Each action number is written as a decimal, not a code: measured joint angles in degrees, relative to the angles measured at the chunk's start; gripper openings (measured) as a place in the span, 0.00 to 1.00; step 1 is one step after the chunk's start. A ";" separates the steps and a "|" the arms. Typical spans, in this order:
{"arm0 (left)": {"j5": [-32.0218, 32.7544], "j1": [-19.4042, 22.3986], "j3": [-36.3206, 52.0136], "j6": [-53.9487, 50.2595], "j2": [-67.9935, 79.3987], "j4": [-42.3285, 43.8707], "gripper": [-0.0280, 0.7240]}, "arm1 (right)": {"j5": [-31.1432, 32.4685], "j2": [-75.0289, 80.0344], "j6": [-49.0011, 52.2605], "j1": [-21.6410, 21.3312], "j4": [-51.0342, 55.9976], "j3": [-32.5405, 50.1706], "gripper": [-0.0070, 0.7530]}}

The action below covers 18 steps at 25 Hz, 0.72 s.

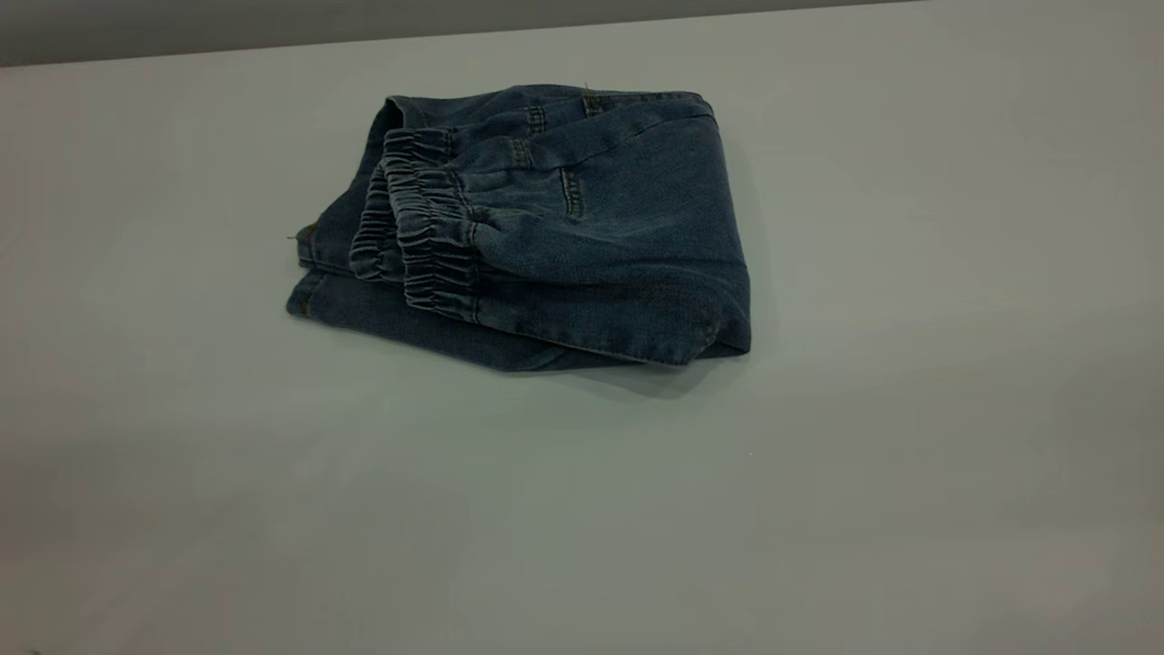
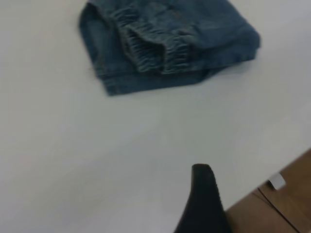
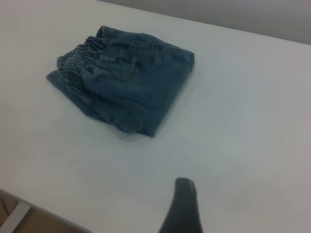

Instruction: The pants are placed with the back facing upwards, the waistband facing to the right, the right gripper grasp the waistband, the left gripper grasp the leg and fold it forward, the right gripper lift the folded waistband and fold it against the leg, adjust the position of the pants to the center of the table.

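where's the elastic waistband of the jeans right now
In the exterior view the waistband lies on top of the folded pants, along the bundle's left side, on the far half of the table. Neither gripper is near it.

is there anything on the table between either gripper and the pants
Nothing visible. In both wrist views only bare table lies between each gripper's finger, left and right, and the folded pants. Neither gripper shows in the exterior view, where the pants lie alone, a little toward the far side.
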 joint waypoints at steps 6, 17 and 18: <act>0.00 13.41 0.00 0.00 0.00 0.00 0.67 | 0.00 0.00 0.00 -4.32 0.31 0.00 0.70; 0.00 30.57 0.00 0.05 -4.11 0.05 0.67 | 0.00 0.00 -0.02 -8.43 0.32 0.05 0.70; 0.00 30.50 0.00 0.05 -4.35 0.05 0.67 | 0.00 0.00 -0.02 -8.43 0.32 0.05 0.70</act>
